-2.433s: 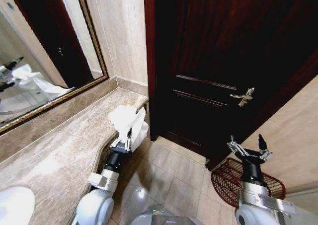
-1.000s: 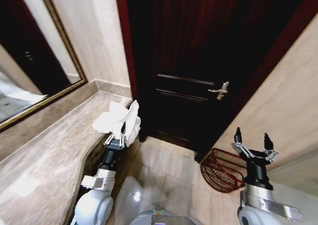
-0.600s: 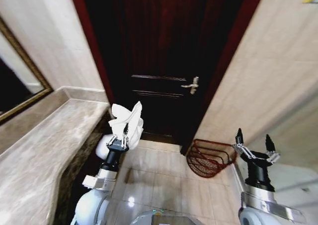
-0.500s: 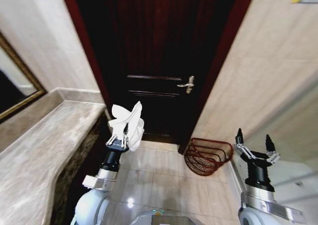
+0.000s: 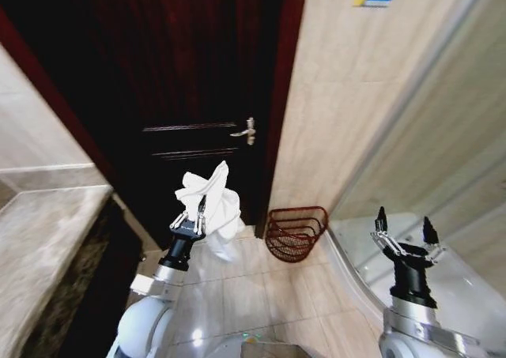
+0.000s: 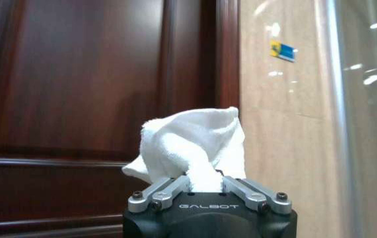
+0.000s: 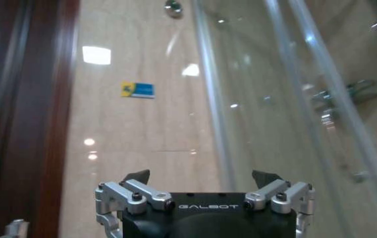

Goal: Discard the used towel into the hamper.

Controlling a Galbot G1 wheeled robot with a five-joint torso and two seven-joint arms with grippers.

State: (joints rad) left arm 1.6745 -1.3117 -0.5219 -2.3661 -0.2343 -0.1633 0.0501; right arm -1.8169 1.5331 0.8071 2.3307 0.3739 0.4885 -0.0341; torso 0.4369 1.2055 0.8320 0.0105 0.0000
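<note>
ahead of us on the tiled floor, by the dark wooden door, sits the reddish-brown openwork hamper. our left gripper clamps the crumpled white towel; right gripper gapes, holding nothing.

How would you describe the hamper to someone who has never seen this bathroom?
Start at the dark wooden door. Just to its right, a beige tiled wall runs down to the floor, and the hamper stands at its foot, next to the glass shower wall. It is the one reddish-brown openwork basket there, round, with see-through slats.
</note>
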